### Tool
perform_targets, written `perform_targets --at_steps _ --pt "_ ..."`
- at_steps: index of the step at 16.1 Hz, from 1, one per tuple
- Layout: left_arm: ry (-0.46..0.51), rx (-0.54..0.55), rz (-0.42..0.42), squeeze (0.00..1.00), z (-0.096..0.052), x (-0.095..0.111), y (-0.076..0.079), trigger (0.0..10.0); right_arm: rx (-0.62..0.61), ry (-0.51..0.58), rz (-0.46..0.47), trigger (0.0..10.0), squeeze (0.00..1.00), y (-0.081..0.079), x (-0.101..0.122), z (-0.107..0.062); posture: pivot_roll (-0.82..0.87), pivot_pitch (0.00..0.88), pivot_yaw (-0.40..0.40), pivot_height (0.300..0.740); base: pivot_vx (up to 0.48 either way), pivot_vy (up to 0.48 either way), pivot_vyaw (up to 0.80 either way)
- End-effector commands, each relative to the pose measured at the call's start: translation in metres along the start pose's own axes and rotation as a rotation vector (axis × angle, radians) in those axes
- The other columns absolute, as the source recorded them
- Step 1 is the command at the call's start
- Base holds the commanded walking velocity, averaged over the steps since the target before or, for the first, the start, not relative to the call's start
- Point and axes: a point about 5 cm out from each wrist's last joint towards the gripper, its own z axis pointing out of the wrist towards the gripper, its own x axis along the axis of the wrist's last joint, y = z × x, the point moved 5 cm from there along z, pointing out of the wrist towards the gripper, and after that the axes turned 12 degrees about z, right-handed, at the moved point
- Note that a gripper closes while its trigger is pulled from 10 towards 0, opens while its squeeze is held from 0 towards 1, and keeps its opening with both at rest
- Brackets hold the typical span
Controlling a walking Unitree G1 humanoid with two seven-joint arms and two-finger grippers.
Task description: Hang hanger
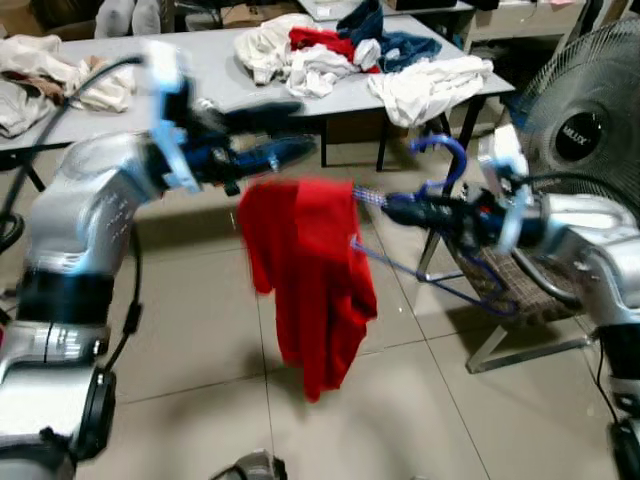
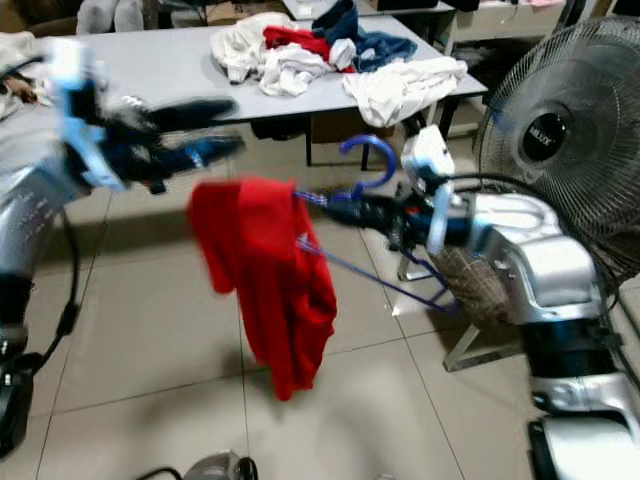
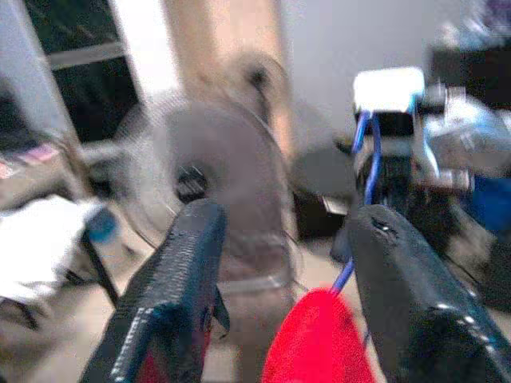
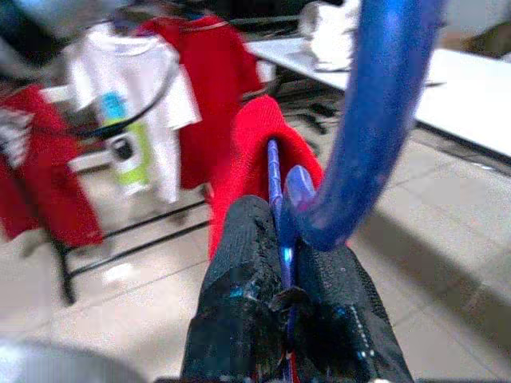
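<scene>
Item: blue hanger (image 1: pixel 440 190) w/ red shirt (image 1: pixel 310 280), hanging mid-air above floor. I'm seeing right gripper (image 1: pixel 395 210) fingers pinching hanger neck; left gripper (image 1: pixel 290 130) fingers spreading apart above shirt, holding nothing.

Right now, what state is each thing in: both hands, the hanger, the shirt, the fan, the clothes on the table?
Right hand: shut on the hanger's neck.
Left hand: open, above the shirt.
Hanger: blue, held out level, hook up.
Red shirt: draped over one hanger end, hanging.
Fan: blades too blurred to tell.
Clothes: heaped on table.
</scene>
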Motion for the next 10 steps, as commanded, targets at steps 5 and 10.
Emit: perform_targets --at_steps 5,10 --pt "-0.131 -0.312 -0.122 0.0 0.01 -0.029 0.024 10.0 0.177 -0.039 -0.005 0.0 0.0 -0.028 0.007 -0.007 -0.01 0.0 0.055 0.74 0.0 0.0 0.0" --pt "-0.188 -0.462 -0.176 0.0 0.001 -0.036 0.037 0.0 0.192 -0.068 -0.007 0.0 0.0 -0.033 0.007 -0.013 -0.01 0.0 0.061 0.74 0.0 0.0 0.0"
